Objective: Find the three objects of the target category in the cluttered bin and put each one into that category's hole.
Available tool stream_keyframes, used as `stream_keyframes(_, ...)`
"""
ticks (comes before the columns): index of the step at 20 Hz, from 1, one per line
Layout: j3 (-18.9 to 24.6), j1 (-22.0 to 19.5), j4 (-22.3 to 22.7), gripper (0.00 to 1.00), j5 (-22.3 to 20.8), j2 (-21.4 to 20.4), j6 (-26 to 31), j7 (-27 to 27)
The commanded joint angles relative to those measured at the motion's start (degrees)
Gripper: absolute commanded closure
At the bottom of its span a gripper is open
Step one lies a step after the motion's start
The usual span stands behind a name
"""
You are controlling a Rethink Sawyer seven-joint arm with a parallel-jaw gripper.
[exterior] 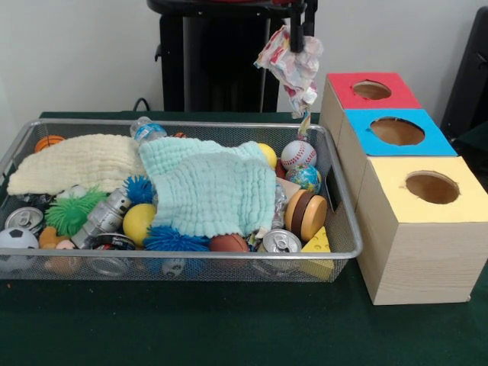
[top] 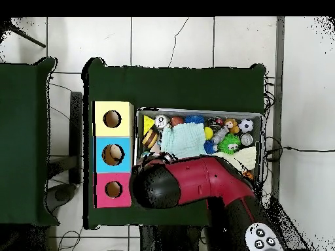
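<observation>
My gripper [exterior: 298,36] hangs at the top of the front view, shut on a crumpled white and red patterned wrapper [exterior: 293,69]. The wrapper dangles over the far right corner of the wire bin [exterior: 191,255], just left of the red box [exterior: 347,82]. Beside the bin stands a row of boxes, each with a round hole: red, blue [exterior: 366,122] and yellow [exterior: 396,200]. In the overhead view the red arm [top: 203,183] covers the gripper, and only a scrap of the wrapper [top: 169,157] shows by the bin [top: 196,111].
The bin holds a teal cloth [exterior: 206,187], a cream cloth [exterior: 76,162], a baseball [exterior: 298,155], a globe ball [exterior: 306,178], cans [exterior: 280,242], a yellow ball [exterior: 139,221], spiky balls [exterior: 72,212], a water bottle [exterior: 146,130] and a cheese wedge [exterior: 319,242].
</observation>
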Motion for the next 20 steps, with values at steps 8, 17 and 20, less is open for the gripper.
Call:
stream_keyframes(8, -6.3, 9.5, -10.8, 1.0, 7.0, 3.0, 6.9, 14.5)
stream_keyframes(17, -10.3, 12.2, -13.0, 1.0, 7.8, 4.3, 6.6, 12.9)
stream_keyframes(20, -11.3, 12.8, -13.1, 1.0, 8.1, 4.3, 6.5, 12.3)
